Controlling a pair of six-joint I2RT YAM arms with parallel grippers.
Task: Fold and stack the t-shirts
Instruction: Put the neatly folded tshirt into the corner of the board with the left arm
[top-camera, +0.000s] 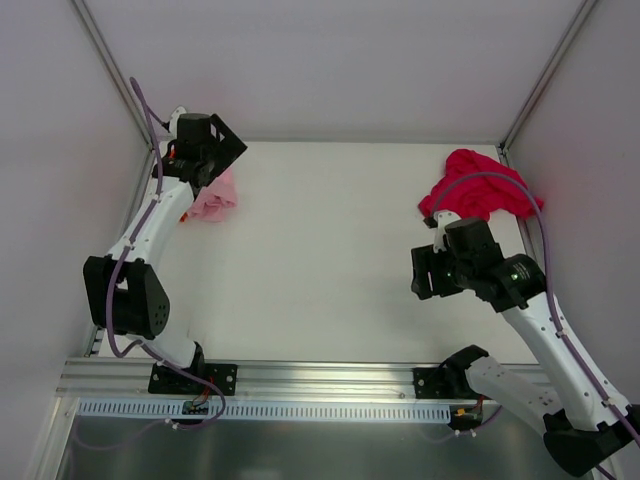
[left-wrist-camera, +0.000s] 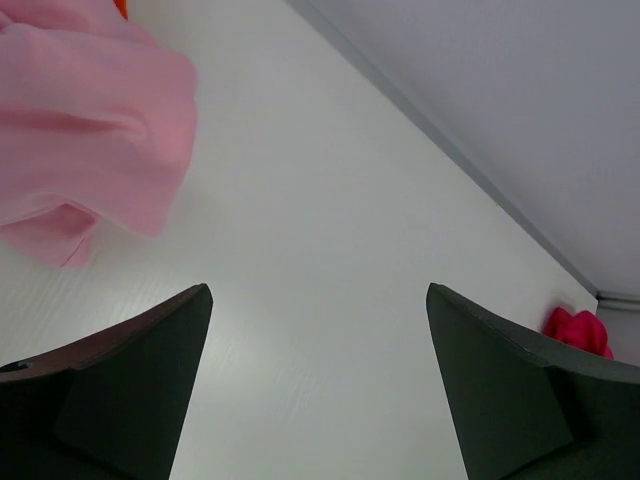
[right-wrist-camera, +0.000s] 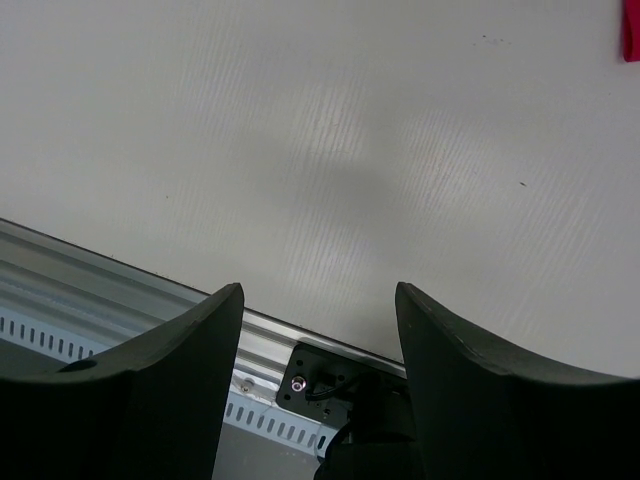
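Observation:
The light pink t-shirt (top-camera: 213, 200) lies crumpled at the far left of the table; it also shows in the left wrist view (left-wrist-camera: 90, 130). My left gripper (top-camera: 232, 152) is open and empty, right above and beside it (left-wrist-camera: 318, 290). Only a sliver of the bright orange t-shirt (left-wrist-camera: 121, 6) shows behind the pink one. The crimson red t-shirt (top-camera: 475, 190) lies bunched at the far right and shows in both wrist views (left-wrist-camera: 577, 330) (right-wrist-camera: 631, 30). My right gripper (top-camera: 424, 273) is open and empty in front of it, over bare table (right-wrist-camera: 320, 290).
White enclosure walls stand at the back and both sides. The white table (top-camera: 330, 250) stretches between the two piles. A metal rail (top-camera: 320, 380) with the arm bases runs along the near edge; it shows in the right wrist view (right-wrist-camera: 120, 290).

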